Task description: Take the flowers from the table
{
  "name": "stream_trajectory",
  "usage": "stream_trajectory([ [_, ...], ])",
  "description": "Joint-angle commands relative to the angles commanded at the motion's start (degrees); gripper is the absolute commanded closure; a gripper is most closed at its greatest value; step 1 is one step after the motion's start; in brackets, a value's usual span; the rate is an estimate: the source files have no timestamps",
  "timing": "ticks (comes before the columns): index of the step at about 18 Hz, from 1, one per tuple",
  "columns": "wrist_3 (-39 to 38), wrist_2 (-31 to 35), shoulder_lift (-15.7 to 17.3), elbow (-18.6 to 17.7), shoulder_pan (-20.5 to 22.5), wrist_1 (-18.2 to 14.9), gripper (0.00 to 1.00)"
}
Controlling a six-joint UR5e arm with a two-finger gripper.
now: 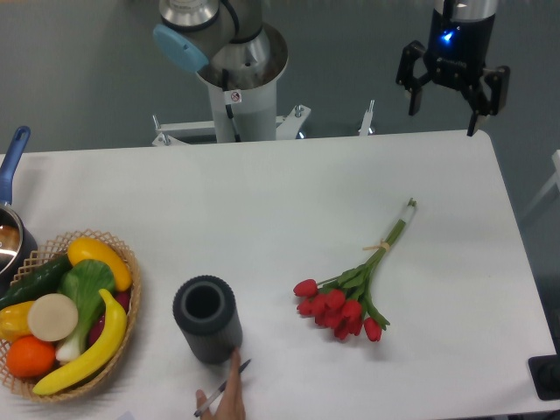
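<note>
Right now we see the flowers lying flat on the counter, at about four o'clock from its middle, blooms toward seven o'clock and stem ends toward one o'clock, a pale band around the stems. Nothing touches them.

Our claw hangs high at the one o'clock corner, past the counter's far edge, its fingers apart and empty. It sits well apart from the bunch.

To do this step well, we judge the best grip is across the stems near the band, where they are gathered tight, not on the soft red heads. We would turn the wrist so the fingers straddle the stems crosswise to their slant, come straight down until the tips almost meet the counter, then close gently. The stems look thin and low, so a shallow descent could close on air.

The arm's base stands at twelve o'clock behind the counter, and the wrist points the claw downward. A dark cup at eight o'clock and a fruit basket at nine o'clock lie off our path.
</note>
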Motion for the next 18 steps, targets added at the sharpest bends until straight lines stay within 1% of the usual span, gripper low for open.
stream_trajectory([
  [7, -0.87, 0.26, 0.09, 0.0, -0.35, 0.26, 0.0],
  [10, -6.48, 0.18, 0.0, -0.09, -0.44, 0.53, 0.0],
  [12, -10.44, 0.18, -0.09, -0.35, -0.61, 2.28, 0.0],
  [14, -15.18, 0.18, 0.0, -1.92, -0.88, 4.56, 0.0],
  [15, -17.9, 0.18, 0.09, -2.89, -1.66, 6.22, 0.0],
  [18, -26.34, 0.18, 0.0, -5.71, -3.42, 12.64, 0.0],
])
